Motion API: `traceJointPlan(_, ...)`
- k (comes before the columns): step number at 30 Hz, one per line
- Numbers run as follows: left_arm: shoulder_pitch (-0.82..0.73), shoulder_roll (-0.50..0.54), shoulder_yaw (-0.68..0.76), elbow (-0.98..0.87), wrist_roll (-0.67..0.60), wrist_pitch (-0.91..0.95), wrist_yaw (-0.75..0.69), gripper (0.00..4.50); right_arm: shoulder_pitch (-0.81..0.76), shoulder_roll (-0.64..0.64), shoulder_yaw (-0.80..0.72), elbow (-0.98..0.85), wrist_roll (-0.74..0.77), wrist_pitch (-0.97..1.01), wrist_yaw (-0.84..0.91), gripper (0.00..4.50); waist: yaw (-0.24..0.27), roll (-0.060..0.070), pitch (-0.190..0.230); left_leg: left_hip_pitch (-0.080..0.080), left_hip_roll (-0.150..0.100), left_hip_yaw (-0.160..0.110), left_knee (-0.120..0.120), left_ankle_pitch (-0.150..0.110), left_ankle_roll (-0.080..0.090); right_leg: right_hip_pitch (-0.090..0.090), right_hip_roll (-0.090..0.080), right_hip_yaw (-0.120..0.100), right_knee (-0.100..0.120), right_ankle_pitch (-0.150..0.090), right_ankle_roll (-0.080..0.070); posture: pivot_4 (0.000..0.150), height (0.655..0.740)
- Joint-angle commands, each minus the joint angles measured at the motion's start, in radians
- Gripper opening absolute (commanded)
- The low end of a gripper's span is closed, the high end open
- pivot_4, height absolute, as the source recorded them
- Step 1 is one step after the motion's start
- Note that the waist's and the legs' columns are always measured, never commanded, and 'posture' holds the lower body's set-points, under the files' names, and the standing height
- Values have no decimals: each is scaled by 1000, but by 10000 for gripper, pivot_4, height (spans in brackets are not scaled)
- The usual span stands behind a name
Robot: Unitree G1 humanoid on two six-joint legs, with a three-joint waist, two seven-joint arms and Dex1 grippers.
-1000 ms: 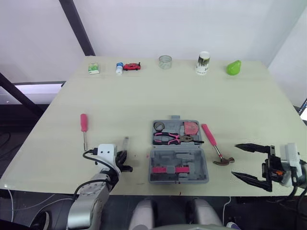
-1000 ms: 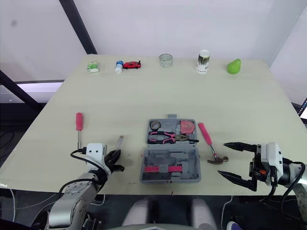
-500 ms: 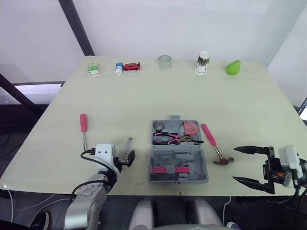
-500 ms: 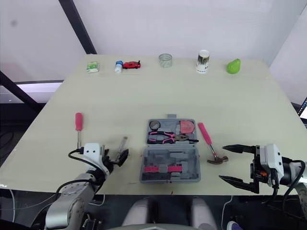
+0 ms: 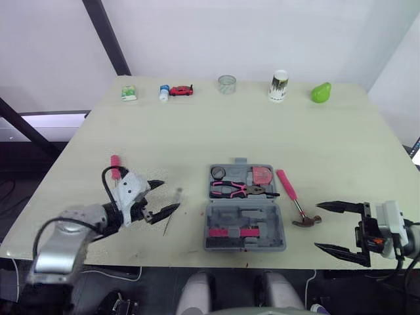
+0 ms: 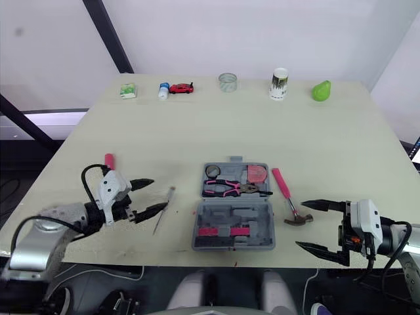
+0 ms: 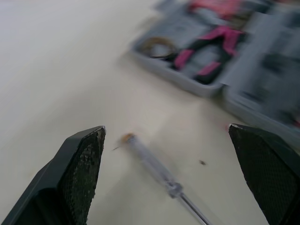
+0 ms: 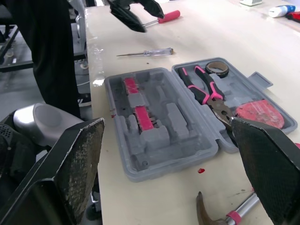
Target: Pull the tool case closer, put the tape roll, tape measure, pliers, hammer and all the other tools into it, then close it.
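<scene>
- A pale yellow-green table [image 5: 197, 138] stands against a white wall [image 5: 262, 33], with a black beam [image 5: 105, 36] slanting across the wall on the left.
- The tool case [image 5: 226, 213] lies open and flat at the middle of the table, near the front edge. It is grey plastic, with its moulded halves one behind the other.
- The far half holds the pliers [image 5: 236, 189] with pink-and-black handles. Behind them are the tape roll [image 5: 217, 173] on the left and the red tape measure [image 5: 261, 175] on the right.
- The near half carries a pink bit holder [image 5: 231, 232].
- One hammer [image 5: 292, 195] with a pink handle lies on the table just right of the case, its head toward the front edge.
- There are two screwdrivers, both outside the case on the left. The red-handled screwdriver [image 5: 115, 164] lies farther out, and the clear-handled screwdriver [image 5: 172, 211] lies between it and the case.
- The left gripper [image 5: 167, 195] is spread wide and grasps nothing. The clear-handled screwdriver lies on the table beyond and below its fingertips.
- The right gripper [image 5: 317, 226] is also spread wide and empty, just right of the hammer's head near the front edge.
- Six small things line the far edge: a green box [image 5: 128, 93], a bottle [image 5: 163, 93], a red toy car [image 5: 180, 90], a clear glass [image 5: 227, 84], a paper cup [image 5: 278, 86] and a green pear [image 5: 320, 92].
</scene>
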Motion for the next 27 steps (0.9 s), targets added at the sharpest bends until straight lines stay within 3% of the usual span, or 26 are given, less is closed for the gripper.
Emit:
traceJointPlan(1,-113,31,-56,191,13,-213,-254,44351,0,-3,-14,-35,13,-8,-7,45000,1,1,0,0,0,0,0,0,0,0,0,0,0,0,0,1500,7400)
traceJointPlan(4,-258,44,-152,390,6,-372,-399,44351,12,-3,-20,-47,15,-8,-14,45000,8,0,0,-1,0,1,1,0,0,0,0,0,0,0,1,1500,7400)
traceJointPlan(7,-402,84,-355,547,15,-538,-407,44351,17,4,-19,-52,7,-11,-28,45000,12,0,1,-2,0,1,1,0,0,-1,0,1,0,1,1,1500,7400)
traceJointPlan(12,-637,66,-648,753,13,-732,-407,44351,28,22,-8,-83,-2,-10,-69,45000,21,-1,1,-3,0,1,2,0,0,-1,0,2,0,1,2,1500,7400)
traceJointPlan(19,-853,16,-895,996,73,-949,-407,44351,48,31,-9,-106,-15,-16,-102,45000,14,-2,2,-4,0,0,3,0,0,-1,1,2,0,1,2,1500,7400)
traceJointPlan(27,-1080,-53,-1100,1155,319,-1283,-407,44351,37,26,-2,-113,-15,-10,-117,45000,19,-5,4,-5,0,0,4,0,0,-1,1,2,-1,1,2,1500,7400)
